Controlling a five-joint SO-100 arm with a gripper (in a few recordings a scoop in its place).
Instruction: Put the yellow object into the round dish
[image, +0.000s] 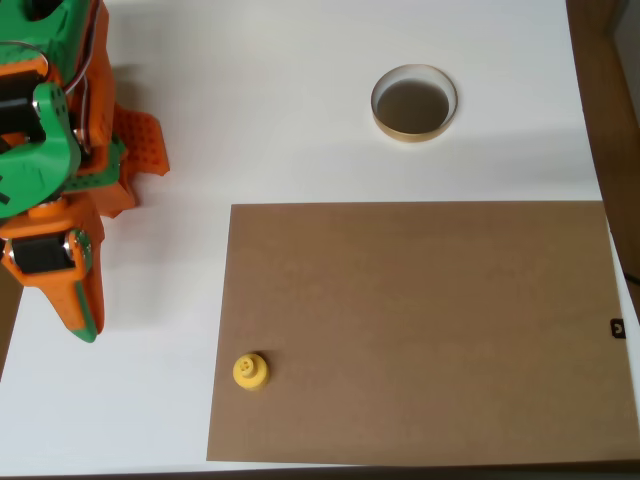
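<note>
- Your gripper (85, 322) sits at the left of the overhead view, an orange and green claw with its tip pointing down the picture, off the left edge of the brown board (420, 330) and over the white table (260, 120).
- I can't tell from up here whether the fingers are spread or pressed together; they read as one tapered orange shape. Nothing shows between them, so call it empty-handed.
- The relation that matters: the yellow object (250, 371) lies to the right of the claw tip and a little further down the picture, near but clearly apart. It stands on the board's lower left corner area, just inside the left edge.
- It's a round piece with a knob on top, so there's no long axis to line up with. Any approach angle should do, as I judge it.
- The stretch from claw tip to yellow object is bare table and then bare board. Nothing stands in your way.
- Now the round dish (414, 129): it's off the board, just beyond its top edge, on the white table. From the yellow object it's well apart, up and to the right.
- That carry crosses open board, with no obstacle on the route.
- The only other thing is a small dark tab (617, 328) at the board's right edge, far from your path.
- The pick isn't started yet, so I'd say reach right and slightly down.
</note>
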